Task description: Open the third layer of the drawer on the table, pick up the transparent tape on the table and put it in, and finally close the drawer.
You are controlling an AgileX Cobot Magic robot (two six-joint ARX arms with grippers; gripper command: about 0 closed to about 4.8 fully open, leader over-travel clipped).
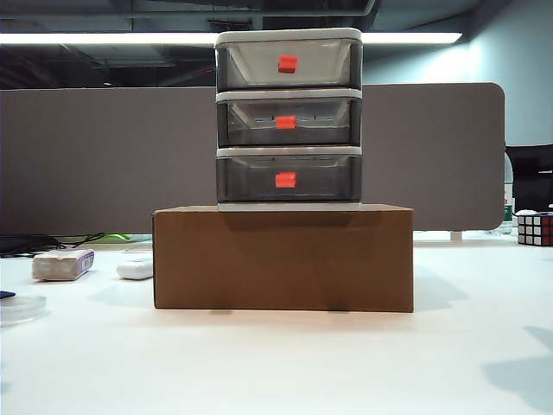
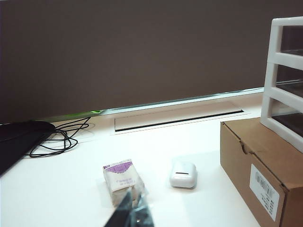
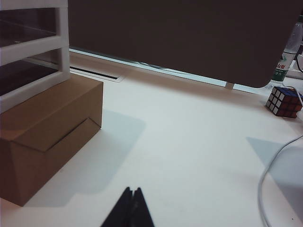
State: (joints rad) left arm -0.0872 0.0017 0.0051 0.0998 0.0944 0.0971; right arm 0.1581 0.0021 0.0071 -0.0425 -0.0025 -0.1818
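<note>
Drawer: small three-tier plastic unit with white frame and smoky see-through drawers, each bearing a small red-orange handle; set on top of a brown cardboard box at the middle of the wide plain white table; all three tiers are seen pushed in.

Third layer: the lowest and darkest grey tier; its handle is centred on the front; shut flush with the frame.

Transparent tape: small flat round clear roll with a small black piece at its edge; laid flat on the table at the far left of the exterior view, in front of the other small items and well apart from the box; partly cut off by the frame edge.

Whitish block with purple label: placed on the table left of the box; a small white oval case is set beside it, between block and box.

Multicoloured puzzle cube: placed at the far right, by the grey partition.

Black cables: coiled near the partition on the left side.

Left gripper: seen only in its wrist view, held above the table near the purple-labelled block; fingers pressed together, nothing held.

Right gripper: seen only in its wrist view, held above bare table right of the box; fingers closed together, nothing held.
</note>
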